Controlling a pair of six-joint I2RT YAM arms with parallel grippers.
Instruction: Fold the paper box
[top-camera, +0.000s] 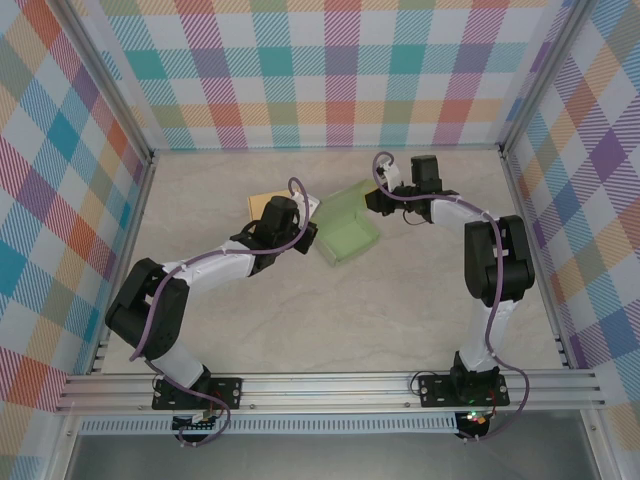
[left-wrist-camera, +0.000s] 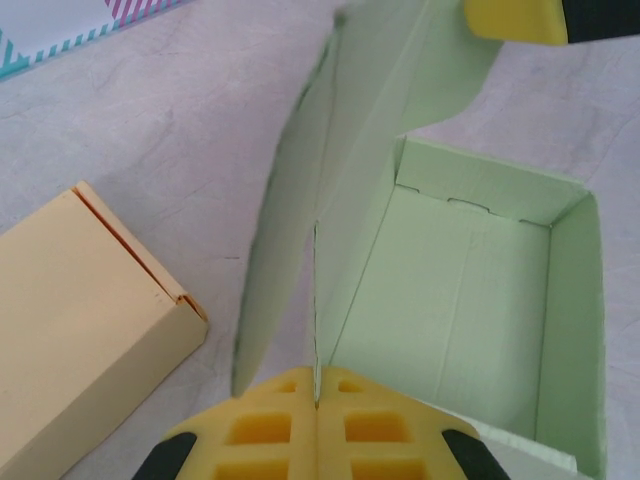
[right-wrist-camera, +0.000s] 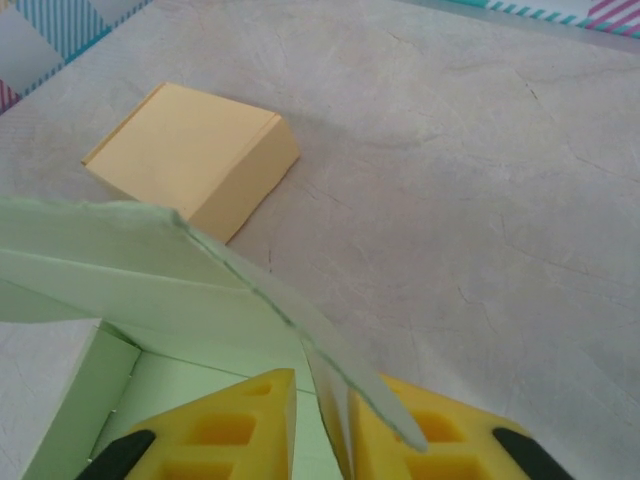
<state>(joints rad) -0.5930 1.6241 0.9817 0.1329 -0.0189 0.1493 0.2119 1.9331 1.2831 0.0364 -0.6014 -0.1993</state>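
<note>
The light green paper box (top-camera: 345, 228) stands open in the middle of the table, its lid flap raised. My left gripper (top-camera: 308, 232) is at its left side, shut on the thin upright wall of the paper box (left-wrist-camera: 460, 270), which runs up from between the yellow pads of my left gripper (left-wrist-camera: 317, 375). My right gripper (top-camera: 372, 200) is at the box's far right corner. In the right wrist view the raised flap (right-wrist-camera: 150, 260) passes between the jaws of my right gripper (right-wrist-camera: 325, 382). It lies against the right pad, with a narrow gap to the left pad.
A closed tan box (top-camera: 265, 205) lies just behind and left of the green one, close to my left wrist (left-wrist-camera: 70, 320) (right-wrist-camera: 190, 150). Checked walls enclose the table on three sides. A yellow pad of the right gripper (left-wrist-camera: 515, 18) shows above the flap.
</note>
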